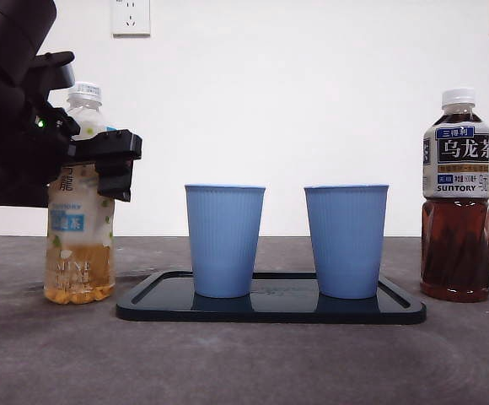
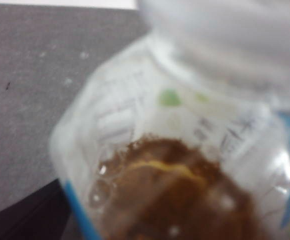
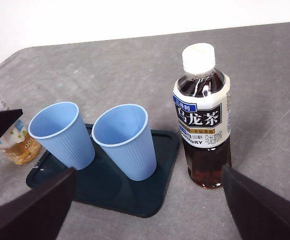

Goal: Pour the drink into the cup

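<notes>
My left gripper (image 1: 114,164) is open around the pale tea bottle (image 1: 79,245), standing on the table left of the tray (image 1: 270,310). Two blue cups (image 1: 224,240) sit on the tray. Dark oolong bottle (image 1: 456,198) far right; right gripper (image 3: 147,210) hangs open above.

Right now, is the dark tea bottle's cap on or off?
On. The dark tea bottle stands upright with its white cap seated on the neck, untouched, apart from both tools.

Two bottles (image 1: 79,194) (image 1: 456,196), two cups (image 1: 224,240) (image 1: 346,240), one tray (image 1: 271,309)
</notes>
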Robot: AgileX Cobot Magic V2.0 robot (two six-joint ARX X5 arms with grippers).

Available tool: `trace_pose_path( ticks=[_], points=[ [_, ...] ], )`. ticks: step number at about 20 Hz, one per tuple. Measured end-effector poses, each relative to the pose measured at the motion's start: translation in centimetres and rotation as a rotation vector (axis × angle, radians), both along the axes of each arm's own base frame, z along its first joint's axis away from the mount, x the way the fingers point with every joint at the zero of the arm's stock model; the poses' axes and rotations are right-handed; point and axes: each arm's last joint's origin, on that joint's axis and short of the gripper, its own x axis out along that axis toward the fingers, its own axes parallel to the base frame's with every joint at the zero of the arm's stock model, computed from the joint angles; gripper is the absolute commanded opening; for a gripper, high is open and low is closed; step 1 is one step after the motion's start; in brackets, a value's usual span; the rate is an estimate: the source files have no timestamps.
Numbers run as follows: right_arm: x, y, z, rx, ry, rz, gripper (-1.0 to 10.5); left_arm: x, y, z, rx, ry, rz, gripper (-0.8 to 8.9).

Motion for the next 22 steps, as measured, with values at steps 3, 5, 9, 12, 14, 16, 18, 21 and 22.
trace_pose_path(
  ticks=[3,5,9,12,14,16,18,21,22],
  points=[
    [0.0,0.0,0.0,0.0,0.0,0.0,4.6,-0.5,0.2,0.5,0.003,0.016,0.0,4.69],
    [0.0,0.0,0.0,0.0,0.0,0.0,4.6,-1.0,0.4,1.0,0.001,0.025,0.0,4.69],
    [0.0,0.0,0.0,0.0,0.001,0.0,4.6,-2.6,0.9,2.6,-0.003,0.051,-0.005,4.69],
    [0.0,0.0,0.0,0.0,0.004,0.001,4.6,-4.3,1.5,3.9,-0.011,0.072,-0.009,4.68],
    [-0.1,0.0,-0.2,-0.001,0.018,0.007,4.6,-5.6,2.0,4.7,-0.026,0.094,-0.026,4.68],
    [-0.1,0.1,-0.3,0.005,0.034,0.033,4.6,-7.2,2.5,5.4,-0.054,0.128,-0.064,4.68],
    [-0.2,0.2,-0.3,0.018,0.045,0.076,4.6,-8.6,3.0,5.9,-0.082,0.166,-0.119,4.68],
    [-0.4,0.4,-0.5,0.043,0.07,0.155,4.6,-10.8,3.6,6.6,-0.135,0.21,-0.217,4.68],
    [-0.5,0.4,-0.6,0.05,0.081,0.176,4.6,-11.5,3.9,6.9,-0.16,0.216,-0.259,4.68]
  ],
)
